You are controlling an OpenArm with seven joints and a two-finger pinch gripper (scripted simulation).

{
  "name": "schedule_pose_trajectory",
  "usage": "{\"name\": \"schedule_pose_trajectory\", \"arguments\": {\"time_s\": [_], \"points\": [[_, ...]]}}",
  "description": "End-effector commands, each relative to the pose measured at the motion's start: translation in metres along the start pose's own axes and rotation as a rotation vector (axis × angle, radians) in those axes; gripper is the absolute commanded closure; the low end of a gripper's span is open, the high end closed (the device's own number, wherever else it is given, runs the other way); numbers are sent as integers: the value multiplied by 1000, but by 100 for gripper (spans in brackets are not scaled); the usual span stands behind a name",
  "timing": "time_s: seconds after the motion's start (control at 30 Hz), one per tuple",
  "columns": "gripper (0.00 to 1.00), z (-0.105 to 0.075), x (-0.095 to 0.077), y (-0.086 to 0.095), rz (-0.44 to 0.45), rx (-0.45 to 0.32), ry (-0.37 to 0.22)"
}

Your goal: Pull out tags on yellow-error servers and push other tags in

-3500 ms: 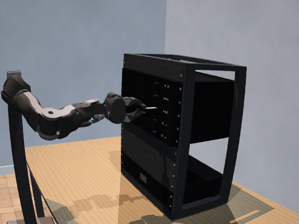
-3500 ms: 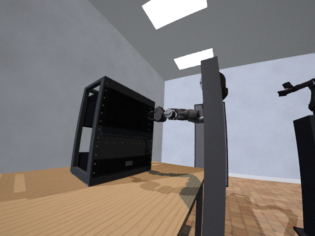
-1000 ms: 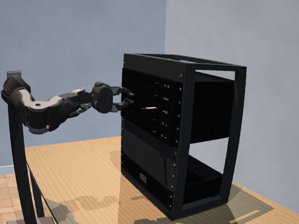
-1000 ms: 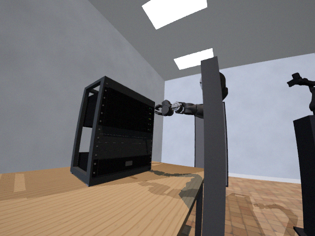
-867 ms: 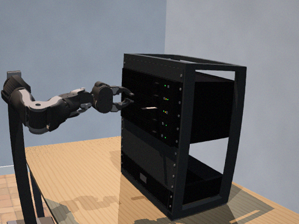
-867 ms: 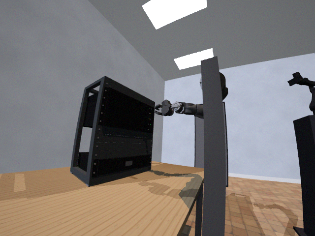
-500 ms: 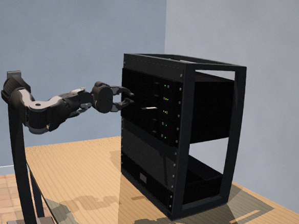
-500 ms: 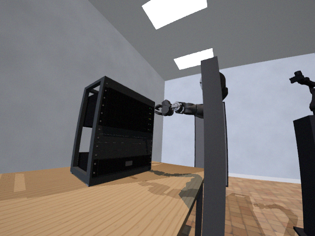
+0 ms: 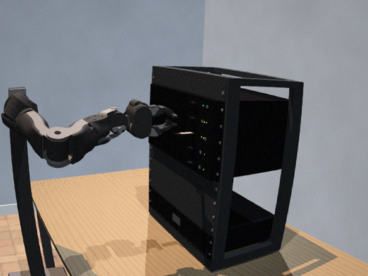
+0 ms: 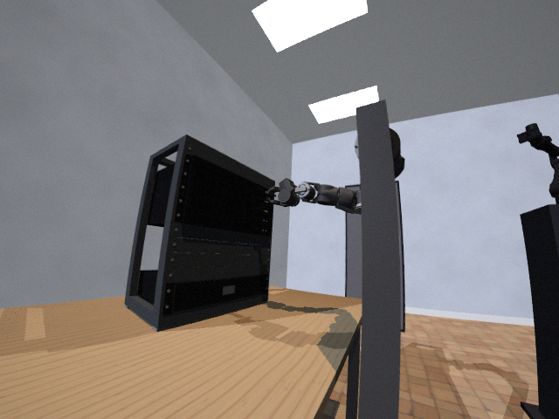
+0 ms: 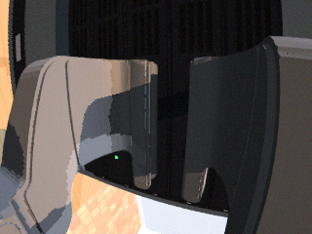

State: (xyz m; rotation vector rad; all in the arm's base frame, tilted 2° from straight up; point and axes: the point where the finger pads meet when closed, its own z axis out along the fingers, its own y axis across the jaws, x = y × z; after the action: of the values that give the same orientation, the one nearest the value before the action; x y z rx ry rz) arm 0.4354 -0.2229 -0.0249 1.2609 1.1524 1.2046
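Observation:
The black rack point(image 9: 219, 165) stands on the wooden table, with five servers stacked in its upper half. The second server shows a yellow light point(image 9: 205, 122) beside a green one, and so does the third server point(image 9: 203, 138). The others show only green. The third server's white information tag point(image 9: 183, 133) sticks out from the front. The second server's tag point(image 9: 192, 117) is a short dark stub. My gripper point(image 9: 174, 121) is narrowly open and empty, in front of the rack at the second server's height, to the left of the tags. It also shows in the exterior view point(image 10: 271, 195). The wrist view shows my fingers narrowly apart with only the dark rack front between them.
The rack's lower half holds blank panels and a bottom unit point(image 9: 178, 219). The arm's post point(image 9: 23, 197) stands at the table's left edge. In the exterior view a dark post point(image 10: 379, 261) is close to the camera, and another robot arm on a dark pedestal point(image 10: 541, 252) is at the right.

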Motion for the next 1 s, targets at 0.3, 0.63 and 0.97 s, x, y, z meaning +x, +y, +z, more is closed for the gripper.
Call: {"name": "schedule_pose_trajectory", "arguments": {"time_s": [0.3, 0.63, 0.97], "points": [[90, 47, 3, 1, -16, 3, 15], [90, 56, 3, 2, -17, -1, 17], [90, 56, 3, 2, -17, -1, 17]]}}
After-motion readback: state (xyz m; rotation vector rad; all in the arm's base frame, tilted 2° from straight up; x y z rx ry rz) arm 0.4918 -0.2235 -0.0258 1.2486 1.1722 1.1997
